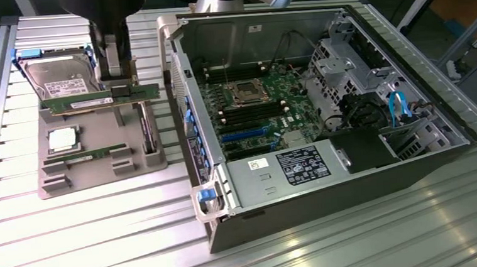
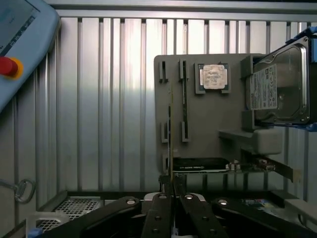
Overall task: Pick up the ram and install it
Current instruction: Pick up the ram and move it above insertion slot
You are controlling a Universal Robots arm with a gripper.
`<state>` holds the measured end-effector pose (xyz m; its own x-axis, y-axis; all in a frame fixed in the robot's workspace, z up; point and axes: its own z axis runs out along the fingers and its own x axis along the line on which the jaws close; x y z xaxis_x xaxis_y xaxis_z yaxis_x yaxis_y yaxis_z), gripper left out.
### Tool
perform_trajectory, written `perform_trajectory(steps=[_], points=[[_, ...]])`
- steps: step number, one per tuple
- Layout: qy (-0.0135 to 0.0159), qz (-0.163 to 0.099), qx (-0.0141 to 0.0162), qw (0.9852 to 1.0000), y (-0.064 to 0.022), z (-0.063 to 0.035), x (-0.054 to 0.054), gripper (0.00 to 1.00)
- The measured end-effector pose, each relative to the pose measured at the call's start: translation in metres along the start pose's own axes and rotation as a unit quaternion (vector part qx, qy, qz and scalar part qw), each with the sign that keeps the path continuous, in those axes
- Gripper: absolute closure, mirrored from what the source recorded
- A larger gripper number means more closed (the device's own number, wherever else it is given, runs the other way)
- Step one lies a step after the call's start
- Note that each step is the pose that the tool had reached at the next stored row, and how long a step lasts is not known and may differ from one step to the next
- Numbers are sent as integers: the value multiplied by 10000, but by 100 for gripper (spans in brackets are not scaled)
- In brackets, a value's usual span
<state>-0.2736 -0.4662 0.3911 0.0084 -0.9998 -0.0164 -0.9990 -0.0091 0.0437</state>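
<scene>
Ram (image 1: 77, 104) clamped in gripper (image 1: 120, 90), over grey tray (image 1: 98, 178), ribbed aluminium table (image 1: 103, 244)

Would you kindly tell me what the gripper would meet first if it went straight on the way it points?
Most likely the grey tray: the gripper, shut on the ram, points down at it, so the ram's lower edge would touch there first. The gap between them is hard to judge.
</scene>
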Motion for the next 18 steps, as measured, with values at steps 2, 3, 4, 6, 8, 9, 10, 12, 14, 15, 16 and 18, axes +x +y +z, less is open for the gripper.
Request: perform_trajectory(steps=[2, 3, 4, 6, 8, 9, 10, 12, 14, 15, 16, 18], points=[[0, 0, 0, 10000, -62, -3, 1, 88], [0, 0, 0, 10000, -109, -5, 1, 88], [0, 0, 0, 10000, -144, -6, 1, 88], [0, 0, 0, 10000, -249, -11, 2, 88], [0, 0, 0, 10000, -327, -14, 3, 88], [0, 0, 0, 10000, -369, -16, 3, 88], [0, 0, 0, 10000, -402, -18, 4, 88], [0, 0, 0, 10000, -470, -21, 4, 88], [0, 0, 0, 10000, -540, -23, 5, 88], [0, 0, -1, 10000, -574, -25, 5, 88], [0, 0, 0, 10000, -610, -27, 5, 88], [0, -1, -1, 10000, -740, -33, 6, 88]])
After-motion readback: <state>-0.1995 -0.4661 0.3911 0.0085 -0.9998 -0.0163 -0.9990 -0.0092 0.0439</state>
